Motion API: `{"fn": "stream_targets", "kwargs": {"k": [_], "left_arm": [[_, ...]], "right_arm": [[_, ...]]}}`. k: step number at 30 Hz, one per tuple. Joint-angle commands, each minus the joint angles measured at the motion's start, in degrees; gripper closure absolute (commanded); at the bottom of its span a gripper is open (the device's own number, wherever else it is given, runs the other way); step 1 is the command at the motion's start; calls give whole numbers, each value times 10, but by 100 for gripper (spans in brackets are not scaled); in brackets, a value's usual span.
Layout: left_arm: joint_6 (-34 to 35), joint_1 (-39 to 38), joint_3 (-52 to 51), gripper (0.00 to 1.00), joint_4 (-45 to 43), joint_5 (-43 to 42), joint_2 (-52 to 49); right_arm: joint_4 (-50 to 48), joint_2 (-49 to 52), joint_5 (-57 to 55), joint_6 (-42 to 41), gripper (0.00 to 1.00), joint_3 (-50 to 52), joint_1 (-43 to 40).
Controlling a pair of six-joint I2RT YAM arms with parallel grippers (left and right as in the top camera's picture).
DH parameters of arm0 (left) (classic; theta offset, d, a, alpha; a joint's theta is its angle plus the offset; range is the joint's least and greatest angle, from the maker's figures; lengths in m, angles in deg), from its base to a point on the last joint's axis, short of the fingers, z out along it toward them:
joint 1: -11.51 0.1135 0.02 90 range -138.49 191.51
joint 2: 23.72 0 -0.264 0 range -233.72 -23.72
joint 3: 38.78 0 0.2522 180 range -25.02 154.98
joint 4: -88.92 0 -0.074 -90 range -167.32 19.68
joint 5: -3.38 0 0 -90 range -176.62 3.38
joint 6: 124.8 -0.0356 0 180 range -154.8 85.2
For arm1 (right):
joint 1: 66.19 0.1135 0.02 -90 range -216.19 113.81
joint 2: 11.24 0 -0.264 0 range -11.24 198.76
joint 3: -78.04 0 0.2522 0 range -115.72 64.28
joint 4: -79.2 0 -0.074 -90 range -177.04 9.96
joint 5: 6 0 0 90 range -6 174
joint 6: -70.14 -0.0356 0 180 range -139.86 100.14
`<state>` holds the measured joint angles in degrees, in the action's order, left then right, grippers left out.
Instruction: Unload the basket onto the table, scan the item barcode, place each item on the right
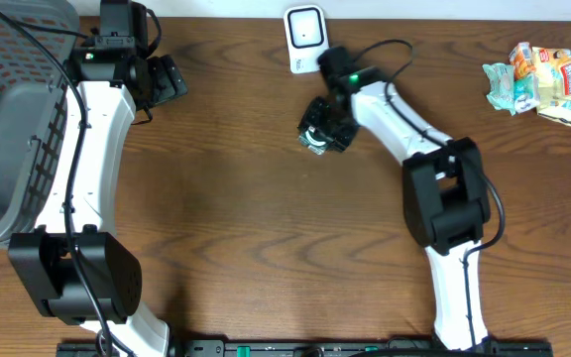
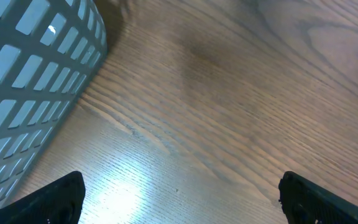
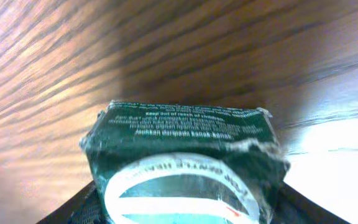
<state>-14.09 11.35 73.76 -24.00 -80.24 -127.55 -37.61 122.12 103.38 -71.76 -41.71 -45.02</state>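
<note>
Hovering just in front of the white scanner point(image 1: 305, 38), on the robot's side of it, the right hand point(image 1: 323, 124) has a dark green packet point(image 1: 315, 139) sitting between its fingers. Up close in the right wrist view, that packet point(image 3: 179, 143) fills the gap. It is crinkled at the top edge, with fine white print along its upper face and a white oval band on the face turned toward the camera. A dark finger point(image 3: 73, 208) flanks it on each side, but whether they press it tight or only bracket it, I cannot tell. No barcode shows on the faces in view.

Well off to the left of the scanner, the left hand point(image 1: 167, 79) hangs over the bare wooden table point(image 1: 246, 218) with its fingers spread wide and nothing between them. It sits right beside the grey slotted basket point(image 1: 8, 119). Far to the right of the scanner, a small heap of snack packets point(image 1: 543, 84) lies on the table.
</note>
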Motion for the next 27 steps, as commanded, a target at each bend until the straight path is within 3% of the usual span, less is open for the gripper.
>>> {"fn": "stream_targets", "kwargs": {"k": [1, 8, 15, 21, 27], "left_arm": [[-3, 0, 3, 2, 0, 7, -3], [-3, 0, 3, 2, 0, 7, -3], [-3, 0, 3, 2, 0, 7, -3], [-3, 0, 3, 2, 0, 7, -3], [-3, 0, 3, 2, 0, 7, -3]], "right_arm": [[-11, 0, 223, 0, 40, 10, -42], [-52, 0, 523, -55, 38, 10, -102], [-54, 0, 573, -78, 38, 10, -115], [-75, 0, 526, -78, 38, 10, -112], [-101, 0, 266, -26, 36, 10, -90]]}}
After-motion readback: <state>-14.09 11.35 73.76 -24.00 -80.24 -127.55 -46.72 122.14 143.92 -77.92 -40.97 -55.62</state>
